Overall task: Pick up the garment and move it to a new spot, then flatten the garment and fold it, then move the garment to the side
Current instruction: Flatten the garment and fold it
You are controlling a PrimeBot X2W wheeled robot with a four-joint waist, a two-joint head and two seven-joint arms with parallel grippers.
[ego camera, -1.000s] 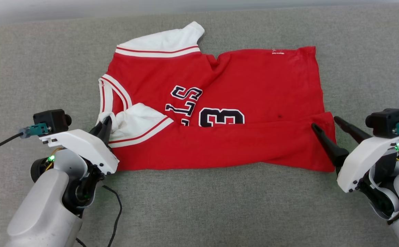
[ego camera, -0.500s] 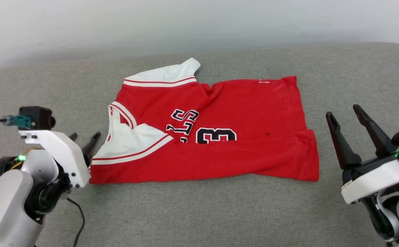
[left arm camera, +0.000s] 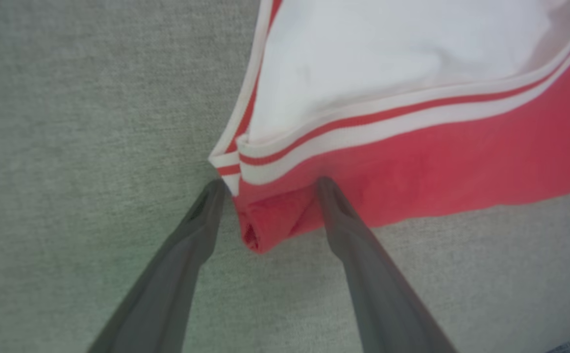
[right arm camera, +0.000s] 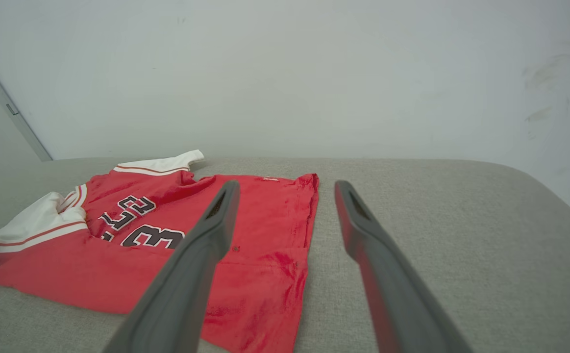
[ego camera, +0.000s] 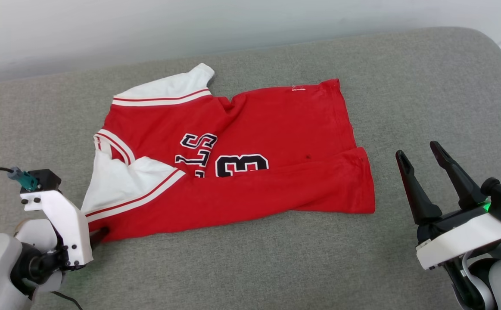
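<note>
One garment [ego camera: 233,163], a red jersey with white sleeves, is recorded lying on the grey fabric surface [ego camera: 250,258], collar end to the left and hem to the right. Its near long edge is laid over toward the far side, covering the lower part of the black lettering and number. This is judged to be a first lengthwise fold, with the near sleeve turned in so that the outline is narrowed. Left end effector [left arm camera: 270,182]: fingers spread wide and low at the near-left corner, the folded red corner lying between them unclamped; nothing is held. The placement is judged to suit a hold on that corner. Right end effector [ego camera: 417,148]: fingers spread wide, empty, raised above the surface to the near right of the hem and well apart from it, presumably kept clear so the cloth is not disturbed.
</note>
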